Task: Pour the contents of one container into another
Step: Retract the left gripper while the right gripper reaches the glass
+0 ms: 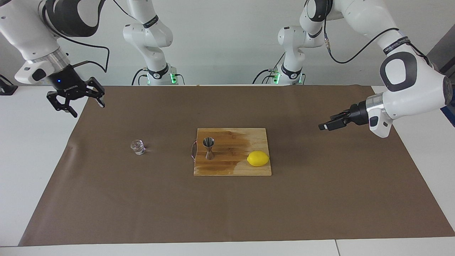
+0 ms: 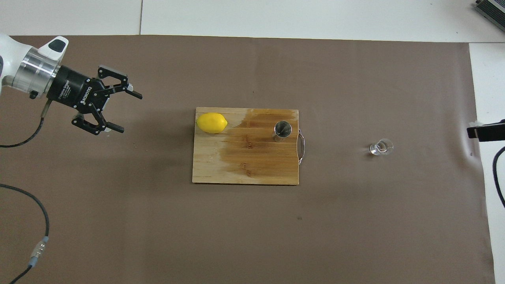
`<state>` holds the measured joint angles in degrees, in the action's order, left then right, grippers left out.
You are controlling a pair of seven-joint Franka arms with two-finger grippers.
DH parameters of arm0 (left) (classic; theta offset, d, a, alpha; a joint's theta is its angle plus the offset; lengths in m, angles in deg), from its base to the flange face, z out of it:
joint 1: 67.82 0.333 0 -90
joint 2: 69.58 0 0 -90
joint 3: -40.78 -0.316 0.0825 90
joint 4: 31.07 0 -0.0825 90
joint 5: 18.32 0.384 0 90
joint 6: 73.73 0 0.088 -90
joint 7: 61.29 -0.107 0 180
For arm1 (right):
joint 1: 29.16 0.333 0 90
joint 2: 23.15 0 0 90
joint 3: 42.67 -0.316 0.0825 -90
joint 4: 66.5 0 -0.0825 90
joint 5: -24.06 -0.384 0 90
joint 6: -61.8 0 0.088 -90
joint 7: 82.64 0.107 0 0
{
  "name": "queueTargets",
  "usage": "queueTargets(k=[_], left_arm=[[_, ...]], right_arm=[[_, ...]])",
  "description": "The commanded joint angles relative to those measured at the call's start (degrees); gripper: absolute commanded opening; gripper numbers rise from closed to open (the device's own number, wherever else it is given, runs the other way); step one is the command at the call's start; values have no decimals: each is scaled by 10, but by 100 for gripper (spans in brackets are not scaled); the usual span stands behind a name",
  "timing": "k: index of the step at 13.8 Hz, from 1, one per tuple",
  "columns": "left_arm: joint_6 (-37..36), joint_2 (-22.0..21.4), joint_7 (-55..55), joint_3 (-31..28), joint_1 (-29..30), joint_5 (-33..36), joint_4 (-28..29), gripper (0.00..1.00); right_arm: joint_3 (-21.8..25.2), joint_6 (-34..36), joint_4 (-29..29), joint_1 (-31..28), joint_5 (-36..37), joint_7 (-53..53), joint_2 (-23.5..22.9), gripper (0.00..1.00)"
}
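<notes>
The small clear glass cup (image 1: 138, 147) stands upright on the brown mat toward the right arm's end; it also shows in the overhead view (image 2: 381, 148). The steel hourglass jigger (image 1: 208, 147) (image 2: 282, 131) stands upright on the wooden cutting board (image 1: 231, 169) (image 2: 244, 169), by its metal handle. My right gripper (image 1: 89, 109) is open and empty, raised over the mat's edge at the right arm's end; only its tip (image 2: 485, 132) shows from overhead. My left gripper (image 1: 325, 125) (image 2: 131, 113) is open and empty, raised over the mat toward the left arm's end, pointing at the board.
A yellow lemon (image 1: 258, 158) (image 2: 212, 122) lies on the board's corner toward the left arm's end. A dark wet patch covers much of the board. The brown mat (image 1: 142, 206) covers most of the white table. Cables trail by the left arm.
</notes>
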<state>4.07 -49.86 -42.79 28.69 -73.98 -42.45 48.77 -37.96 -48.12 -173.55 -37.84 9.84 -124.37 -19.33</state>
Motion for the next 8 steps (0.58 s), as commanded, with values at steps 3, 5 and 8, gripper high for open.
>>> queueTargets(k=[3, 5, 8], left_arm=[[46, -73, -133, -2, -32, 173, 17, 100], [109, -130, -177, 0, -46, 218, 84, 100], [227, -213, -219, 0, -58, 252, 212, 100]], right_arm=[[-4, -58, -20, -33, -91, -228, -64, 100], [-4, -79, -28, -37, -165, -349, -92, 100], [-5, -72, -37, -49, -241, -469, -122, 100]])
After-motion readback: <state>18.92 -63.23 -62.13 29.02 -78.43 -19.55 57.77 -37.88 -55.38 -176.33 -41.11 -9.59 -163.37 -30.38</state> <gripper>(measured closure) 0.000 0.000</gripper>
